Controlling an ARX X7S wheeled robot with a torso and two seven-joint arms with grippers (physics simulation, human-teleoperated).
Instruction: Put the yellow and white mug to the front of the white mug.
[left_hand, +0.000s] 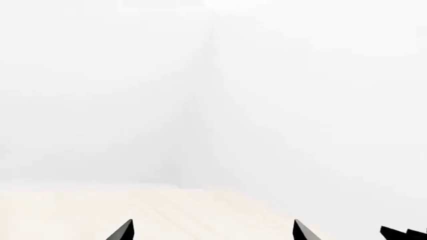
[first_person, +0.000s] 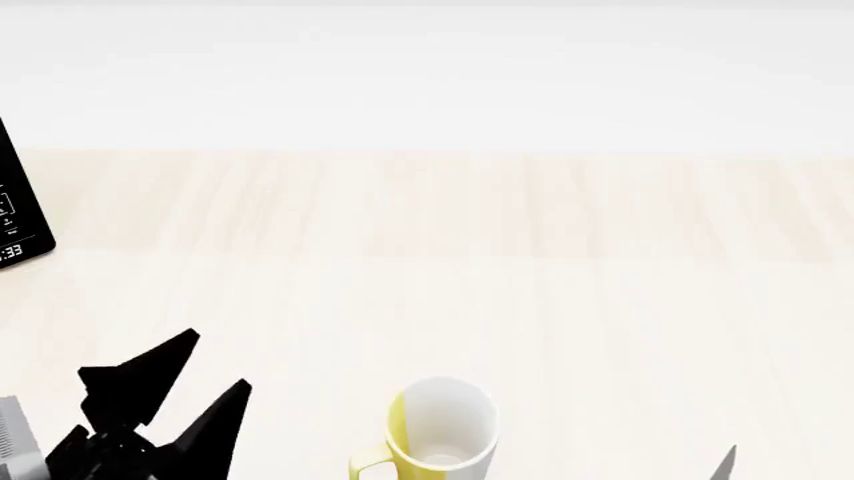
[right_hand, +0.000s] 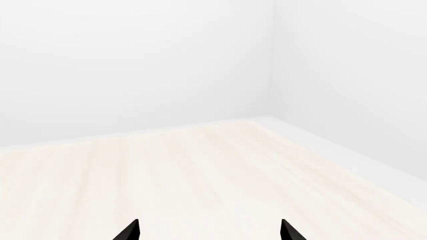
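The yellow and white mug (first_person: 441, 430) stands upright on the pale wood table (first_person: 534, 280) at the bottom middle of the head view, its yellow handle toward the lower left, its inside white. The white mug is out of view in every frame. My left gripper (first_person: 180, 385) is open and empty, to the left of the mug and apart from it; in the left wrist view (left_hand: 212, 231) only its two fingertips show, wide apart over bare table. My right gripper (right_hand: 209, 231) is open and empty; one fingertip (first_person: 725, 463) shows at the head view's bottom right.
A black appliance with a small display (first_person: 20, 215) stands at the table's left edge. A white wall (first_person: 427, 70) runs behind the table. The wrist views show a room corner and the pale tabletop.
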